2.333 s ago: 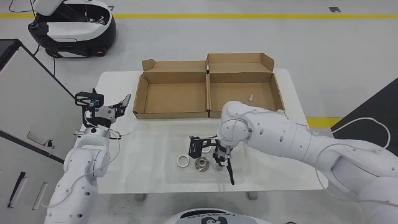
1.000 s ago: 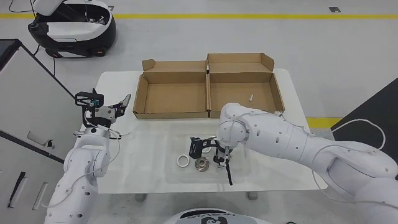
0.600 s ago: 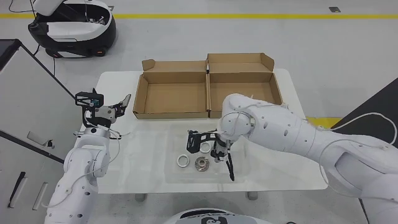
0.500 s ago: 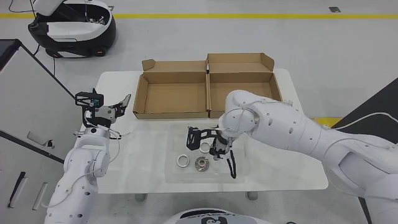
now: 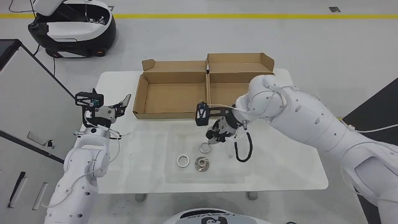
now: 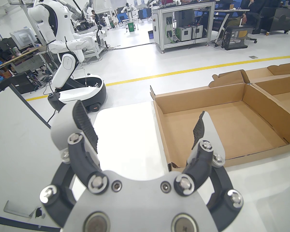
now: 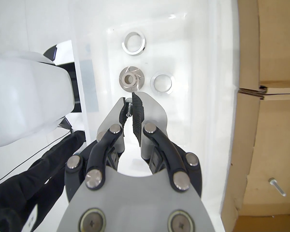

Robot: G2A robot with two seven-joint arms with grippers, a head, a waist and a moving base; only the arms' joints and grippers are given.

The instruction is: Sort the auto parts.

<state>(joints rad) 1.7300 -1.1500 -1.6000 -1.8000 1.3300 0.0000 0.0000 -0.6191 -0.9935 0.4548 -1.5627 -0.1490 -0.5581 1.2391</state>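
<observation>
My right gripper [image 7: 128, 105] is shut on a small silver bolt [image 7: 128, 109] and hangs above the clear plastic tray [image 7: 94, 25]. In the top view this right gripper [image 5: 213, 137] is just in front of the cardboard boxes. Below it in the tray lie two metal rings [image 7: 133, 43] [image 7: 162, 83] and a flanged hub [image 7: 131, 80]; the top view shows the rings [image 5: 183, 160] [image 5: 205, 147] and the hub [image 5: 200, 163]. Another bolt [image 7: 276, 186] lies in the right box [image 7: 246, 146]. My left gripper [image 6: 140, 121] is open and empty, up at the table's left edge [image 5: 118, 107].
Two open cardboard boxes stand side by side at the back of the white table: the left box [image 5: 171, 96] holds nothing, the right box [image 5: 239, 68] is partly covered by my right arm. A wheeled robot base [image 5: 74, 28] stands on the floor beyond.
My right gripper has lifted out of the tray with the bolt and swung back toward the boxes. The left arm has stayed still.
</observation>
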